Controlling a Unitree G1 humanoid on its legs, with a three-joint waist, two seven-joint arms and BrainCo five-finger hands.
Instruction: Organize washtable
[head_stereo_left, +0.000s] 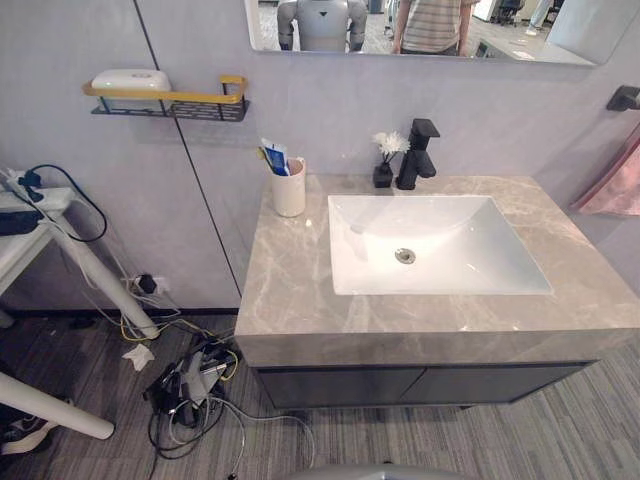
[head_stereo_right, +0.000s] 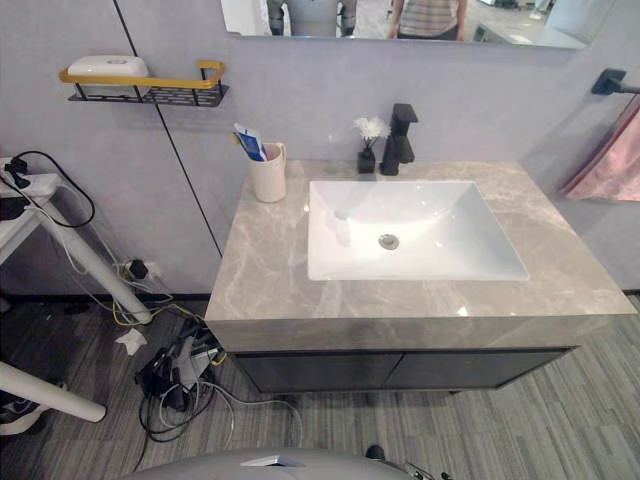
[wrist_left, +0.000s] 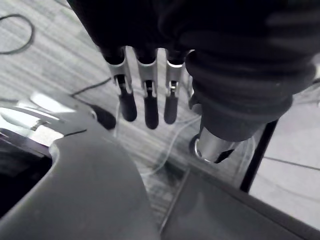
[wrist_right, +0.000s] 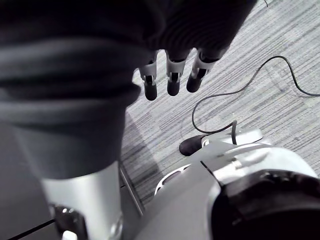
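Beside the white rectangular basin (head_stereo_left: 450, 230), at the back left of the grey marble countertop (head_stereo_left: 290, 280), stands the white toothbrush cup (head_stereo_left: 289, 190), while our left hand (wrist_left: 150, 100) and right hand (wrist_right: 173, 80) hang straight-fingered and empty, so we would raise 1 and grip it mid-body, upright.

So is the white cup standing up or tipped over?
Upright: the white cup stands on its base on the counter, a tube poking out its top.

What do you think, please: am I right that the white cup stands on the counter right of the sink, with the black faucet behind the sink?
Not quite: the left eye view shows the white cup left of the sink; the black faucet is behind it.
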